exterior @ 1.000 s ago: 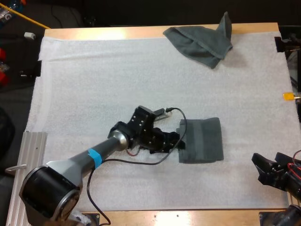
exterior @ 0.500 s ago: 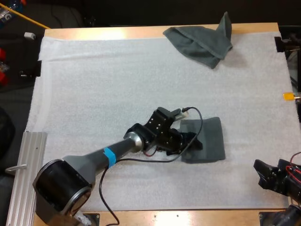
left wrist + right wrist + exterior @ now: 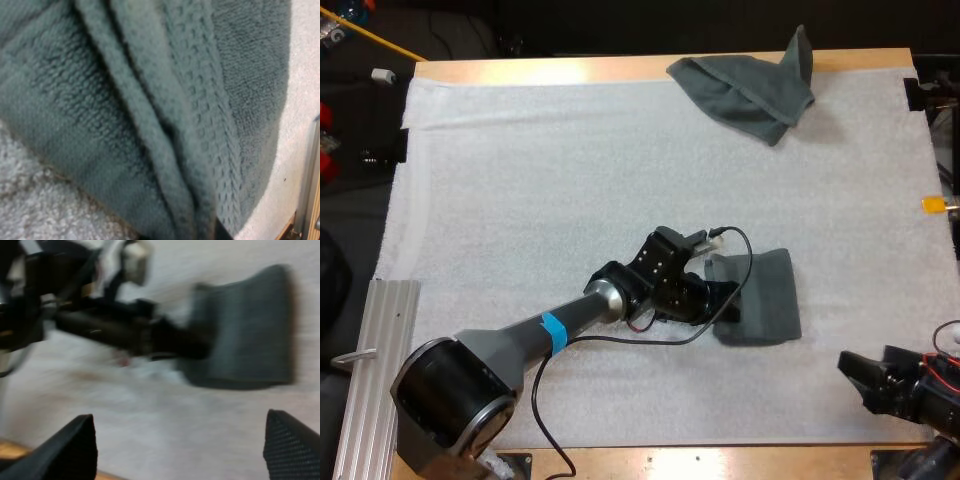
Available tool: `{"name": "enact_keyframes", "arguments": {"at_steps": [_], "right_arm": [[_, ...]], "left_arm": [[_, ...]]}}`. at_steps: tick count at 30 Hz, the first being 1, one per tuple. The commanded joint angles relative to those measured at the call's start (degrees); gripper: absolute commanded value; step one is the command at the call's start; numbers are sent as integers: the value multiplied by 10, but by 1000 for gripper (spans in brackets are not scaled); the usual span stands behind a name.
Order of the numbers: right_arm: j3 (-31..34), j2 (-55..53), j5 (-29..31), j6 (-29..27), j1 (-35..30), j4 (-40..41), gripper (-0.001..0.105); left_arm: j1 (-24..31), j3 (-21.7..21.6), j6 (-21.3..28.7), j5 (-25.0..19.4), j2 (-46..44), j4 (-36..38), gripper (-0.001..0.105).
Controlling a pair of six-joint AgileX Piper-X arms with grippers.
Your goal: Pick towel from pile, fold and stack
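Our left end effector (image 3: 728, 302) at 9 o'clock edge of folded towel (image 3: 770, 295), grip cannot tell; right end effector (image 3: 855, 378) wide, empty.

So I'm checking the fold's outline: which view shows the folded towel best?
The high view: the whole folded towel is outlined from above, the left gripper at its edge. The left wrist view is pressed close on its layers; the right wrist view sees it at a slant.
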Motion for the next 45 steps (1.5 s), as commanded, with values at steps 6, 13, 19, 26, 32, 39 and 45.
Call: {"name": "enact_keyframes", "arguments": {"at_steps": [6, 13, 19, 26, 32, 39, 45], "right_arm": [[-1, -2, -117, 10, 2, -45, 67], [-1, 0, -204, 52, 2, -61, 67], [0, 0, -203, 55, 2, -86, 67], [0, 0, -203, 64, 2, -88, 67], [0, 0, -203, 64, 2, -88, 67], [0, 0, -186, 64, 2, -88, 67], [0, 0, -177, 64, 2, -88, 67]], "left_arm": [[35, -5, 90, -7, -57, 66, 0], [136, -5, 229, -22, -92, 213, 0], [224, -5, 366, -102, -118, 351, 0], [308, -6, 492, -261, -146, 455, 0], [386, -5, 521, -337, -173, 474, 0], [476, -5, 549, -397, -195, 480, 0], [499, -5, 557, -433, -195, 482, 0]]}}
